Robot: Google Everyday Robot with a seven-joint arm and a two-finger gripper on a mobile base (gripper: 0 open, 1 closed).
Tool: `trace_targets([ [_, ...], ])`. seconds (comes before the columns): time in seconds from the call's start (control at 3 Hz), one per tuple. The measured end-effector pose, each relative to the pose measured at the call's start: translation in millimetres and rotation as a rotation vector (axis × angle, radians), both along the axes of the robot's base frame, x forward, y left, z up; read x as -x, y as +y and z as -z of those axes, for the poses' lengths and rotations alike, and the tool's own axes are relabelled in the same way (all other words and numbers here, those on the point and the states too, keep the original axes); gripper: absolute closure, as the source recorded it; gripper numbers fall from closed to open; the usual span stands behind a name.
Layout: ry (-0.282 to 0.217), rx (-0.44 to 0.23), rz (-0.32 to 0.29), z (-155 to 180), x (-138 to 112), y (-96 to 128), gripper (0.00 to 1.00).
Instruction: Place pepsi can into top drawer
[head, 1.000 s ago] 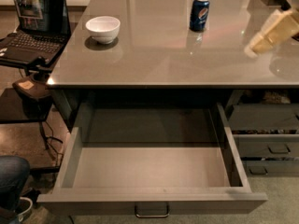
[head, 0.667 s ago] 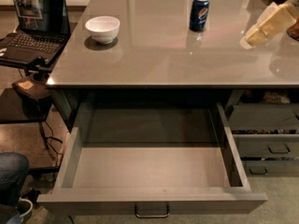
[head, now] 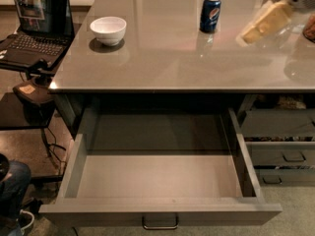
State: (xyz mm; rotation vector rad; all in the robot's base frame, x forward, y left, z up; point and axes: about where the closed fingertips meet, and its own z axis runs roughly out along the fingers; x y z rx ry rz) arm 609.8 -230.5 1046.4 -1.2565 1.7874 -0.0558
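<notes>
The top drawer [head: 162, 210] stands pulled open at the bottom of the frame. Beyond it, on the countertop [head: 162, 63], the pepsi can [head: 210, 14] stands upright at upper centre-right. The gripper [head: 251, 33] hovers upper right, apart from the can; its spread cannot be told.

Dim light; pale glare on the glossy grey countertop [head: 167, 58], deep shadow beneath; the cream gripper [head: 251, 33], upper right, looks smeared.

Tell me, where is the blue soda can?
In the camera view, the dark-blue cylindrical pepsi can stands on the grey countertop, right of the white bowl; the cream gripper hovers to its right.
</notes>
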Motion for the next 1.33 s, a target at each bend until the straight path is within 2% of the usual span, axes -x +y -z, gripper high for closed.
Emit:
trace_targets([
  [0.33,-0.021,-0.124,0.017,6.4,-43.9,27.6,0.00],
  [0.67,-0.059,-0.237,0.088,6.2,-87.3,46.4,0.00],
  [1.0,-0.059,-0.236,0.087,6.3,-87.3,46.6,0.00],
  [1.33,-0.080,-0.287,0.100,9.5,-96.0,45.1,0.00],
])
